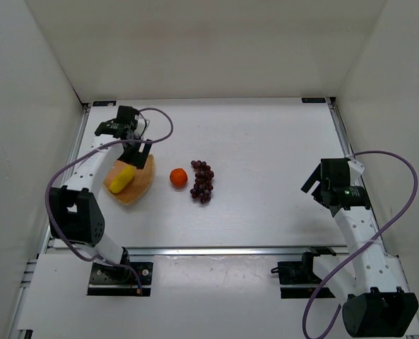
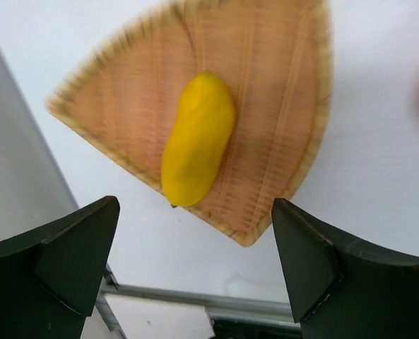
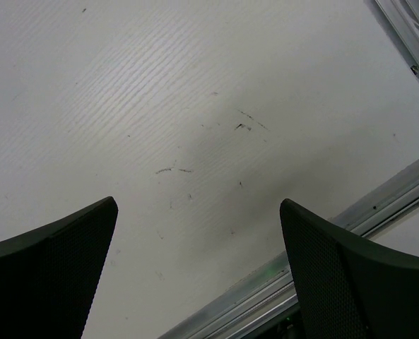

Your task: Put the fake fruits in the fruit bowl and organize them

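The tan woven fruit bowl [image 1: 143, 186] lies at the left of the table. The yellow lemon-like fruit [image 1: 122, 179] lies inside it. The orange [image 1: 178, 177] sits on the table just right of the bowl. The dark grapes [image 1: 202, 181] lie right of the orange. My left gripper [image 1: 137, 159] is open and empty, above the bowl's far edge. In the left wrist view the lemon [image 2: 198, 138] rests on the bowl [image 2: 280, 85], beyond my open left gripper [image 2: 195, 265]. My right gripper [image 1: 312, 182] is open and empty at the right, far from the fruit; it also shows in the right wrist view [image 3: 198, 265].
White walls enclose the table on the left, back and right. A metal rail [image 1: 223, 249] runs along the near edge and shows in the right wrist view [image 3: 379, 205]. The left arm's cable [image 1: 160, 120] loops behind the bowl.
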You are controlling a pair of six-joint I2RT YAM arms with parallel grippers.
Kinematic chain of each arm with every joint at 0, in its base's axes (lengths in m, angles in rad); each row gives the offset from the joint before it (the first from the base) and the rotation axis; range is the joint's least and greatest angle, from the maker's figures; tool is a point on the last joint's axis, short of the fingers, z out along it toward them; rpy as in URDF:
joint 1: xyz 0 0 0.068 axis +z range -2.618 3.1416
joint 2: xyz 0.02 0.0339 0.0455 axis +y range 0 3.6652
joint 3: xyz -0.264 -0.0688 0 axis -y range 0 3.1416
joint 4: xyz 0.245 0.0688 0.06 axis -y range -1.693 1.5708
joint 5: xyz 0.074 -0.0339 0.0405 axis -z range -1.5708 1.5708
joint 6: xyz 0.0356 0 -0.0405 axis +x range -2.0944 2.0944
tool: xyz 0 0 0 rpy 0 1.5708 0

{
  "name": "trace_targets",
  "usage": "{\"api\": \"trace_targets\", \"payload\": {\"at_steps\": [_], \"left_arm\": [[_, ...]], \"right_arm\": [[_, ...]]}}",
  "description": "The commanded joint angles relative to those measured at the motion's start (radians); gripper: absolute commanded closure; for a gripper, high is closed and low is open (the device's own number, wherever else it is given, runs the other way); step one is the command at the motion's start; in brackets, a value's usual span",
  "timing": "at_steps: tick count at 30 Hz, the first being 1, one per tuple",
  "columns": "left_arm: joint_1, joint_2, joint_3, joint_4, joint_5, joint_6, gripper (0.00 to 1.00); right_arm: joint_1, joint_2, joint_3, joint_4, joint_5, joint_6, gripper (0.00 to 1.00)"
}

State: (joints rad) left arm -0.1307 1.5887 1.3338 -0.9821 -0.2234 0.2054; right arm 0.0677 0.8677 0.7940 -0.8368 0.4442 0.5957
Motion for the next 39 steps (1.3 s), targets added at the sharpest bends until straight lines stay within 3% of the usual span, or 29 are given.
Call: {"api": "trace_targets", "payload": {"at_steps": [1, 9, 18, 26, 30, 31, 34, 35, 37, 39], "left_arm": [[-0.125, -0.091, 0.119, 0.016, -0.099, 0.009, 0.00], [-0.397, 0.092, 0.130, -0.004, 0.034, 0.109, 0.00], [-0.415, 0.388, 0.332, -0.006, 0.144, 0.100, 0.00], [-0.415, 0.465, 0.311, -0.006, 0.113, 0.069, 0.02], [-0.405, 0.406, 0.268, -0.032, 0.154, 0.080, 0.23], [-0.405, 0.372, 0.268, -0.042, 0.180, 0.080, 0.37], [-0.396, 0.321, 0.255, -0.052, 0.231, 0.094, 0.64], [-0.396, 0.294, 0.255, -0.061, 0.231, 0.094, 0.79], [-0.370, 0.268, 0.298, -0.104, 0.231, 0.080, 0.87], [-0.331, 0.211, 0.324, -0.130, 0.231, 0.071, 0.87]], "right_arm": [[0.004, -0.022, 0.001, 0.001, 0.001, 0.001, 0.00], [0.004, -0.022, 0.011, 0.001, -0.010, 0.001, 0.00], [0.004, -0.022, 0.021, -0.008, -0.010, -0.008, 0.00], [0.004, -0.022, 0.021, -0.008, 0.008, -0.008, 0.00], [0.004, -0.003, 0.021, 0.002, -0.001, -0.008, 0.00], [0.004, -0.003, 0.021, 0.002, -0.001, -0.008, 0.00], [0.013, 0.010, 0.021, 0.013, -0.025, 0.003, 0.00], [0.014, 0.020, 0.030, 0.022, -0.039, 0.003, 0.00], [0.035, 0.021, 0.030, 0.057, -0.099, 0.003, 0.00], [0.058, 0.040, 0.005, 0.134, -0.178, 0.003, 0.00]]}}
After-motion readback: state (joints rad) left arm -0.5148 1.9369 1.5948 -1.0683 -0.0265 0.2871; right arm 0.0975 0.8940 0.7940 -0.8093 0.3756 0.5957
